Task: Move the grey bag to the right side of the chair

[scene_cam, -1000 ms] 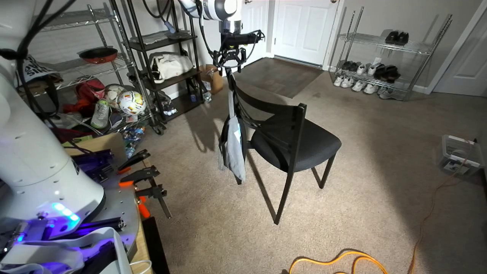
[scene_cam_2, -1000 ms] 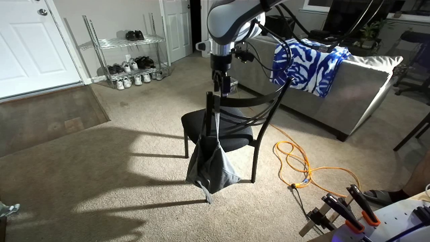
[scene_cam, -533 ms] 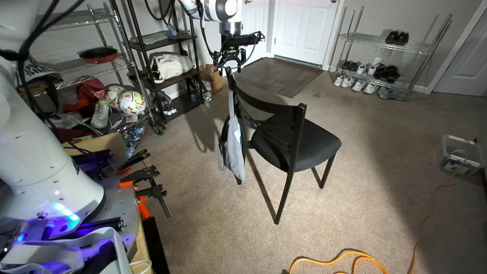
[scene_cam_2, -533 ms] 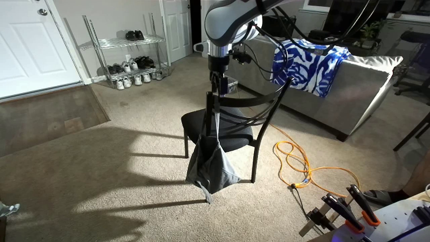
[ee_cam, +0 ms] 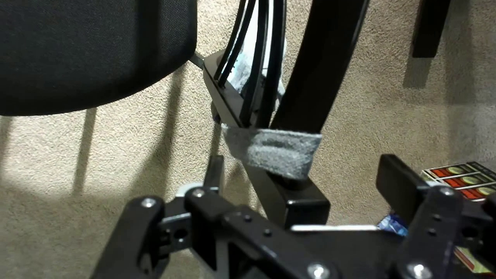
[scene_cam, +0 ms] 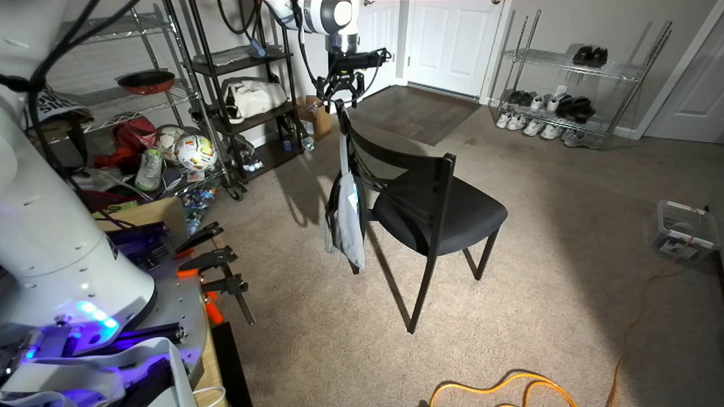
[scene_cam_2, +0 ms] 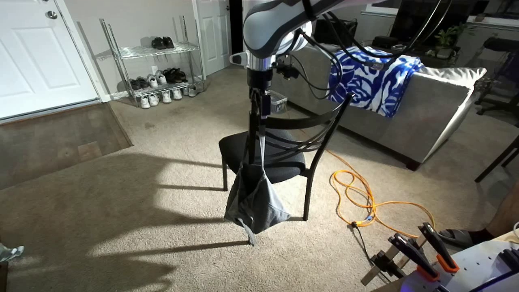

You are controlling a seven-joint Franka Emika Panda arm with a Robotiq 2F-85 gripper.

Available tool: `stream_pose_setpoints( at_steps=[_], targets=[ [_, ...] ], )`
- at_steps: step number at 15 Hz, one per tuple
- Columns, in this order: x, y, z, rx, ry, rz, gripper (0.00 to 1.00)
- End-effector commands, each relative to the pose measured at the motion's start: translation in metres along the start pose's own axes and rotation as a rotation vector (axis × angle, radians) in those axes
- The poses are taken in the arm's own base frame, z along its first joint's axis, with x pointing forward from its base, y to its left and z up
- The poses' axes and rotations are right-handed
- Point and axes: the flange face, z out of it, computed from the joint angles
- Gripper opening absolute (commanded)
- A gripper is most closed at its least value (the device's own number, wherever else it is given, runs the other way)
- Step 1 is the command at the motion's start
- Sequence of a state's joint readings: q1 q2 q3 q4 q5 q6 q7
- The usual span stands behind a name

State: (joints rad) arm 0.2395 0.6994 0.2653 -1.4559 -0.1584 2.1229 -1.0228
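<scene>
By its strap, the grey bag [scene_cam: 349, 226] [scene_cam_2: 263, 207] hangs from a back corner of the black chair [scene_cam: 452, 215] [scene_cam_2: 302, 122]. In the wrist view the bag's strap [ee_cam: 283, 153] wraps over the end of the backrest's top rail [ee_cam: 325, 62], beside the corner post. My gripper [scene_cam: 341, 103] [scene_cam_2: 260, 108] [ee_cam: 303, 166] is right at this corner, pointing down. Its fingers [ee_cam: 401, 182] are wide apart, one on either side of the post and strap in the wrist view, with visible gaps. How far down they reach past the strap I cannot tell.
Clamps [scene_cam: 212, 260] stick out from the robot's table edge. An orange cable [scene_cam_2: 357, 194] lies on the carpet near the chair. Farther off are a sofa [scene_cam_2: 438, 105], a shoe rack [scene_cam: 571, 68] and a black shelf [scene_cam: 243, 68]. A person's foot [scene_cam_2: 458, 237] shows at one edge.
My gripper has shifted a little leftward in an exterior view, in line with the chair's corner post and the strap. Its fingers have stayed apart. Bag and chair have not moved.
</scene>
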Motion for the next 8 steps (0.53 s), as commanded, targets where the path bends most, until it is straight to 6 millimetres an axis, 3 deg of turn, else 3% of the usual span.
stream_pose_setpoints(
  at_steps=[1,4,5,6,8],
  targets=[
    [-0.0025,0.0028,-0.0068,0.004,0.01,0.004,1.0],
    [-0.0045,0.0042,-0.0082,0.007,0.012,0.003,1.0],
    [-0.0047,0.0041,-0.0081,0.001,0.01,-0.01,0.75],
    [-0.0047,0.0038,-0.0081,0.002,0.011,-0.008,0.74],
    [-0.0048,0.004,-0.009,0.002,0.015,-0.001,0.6]
  ],
)
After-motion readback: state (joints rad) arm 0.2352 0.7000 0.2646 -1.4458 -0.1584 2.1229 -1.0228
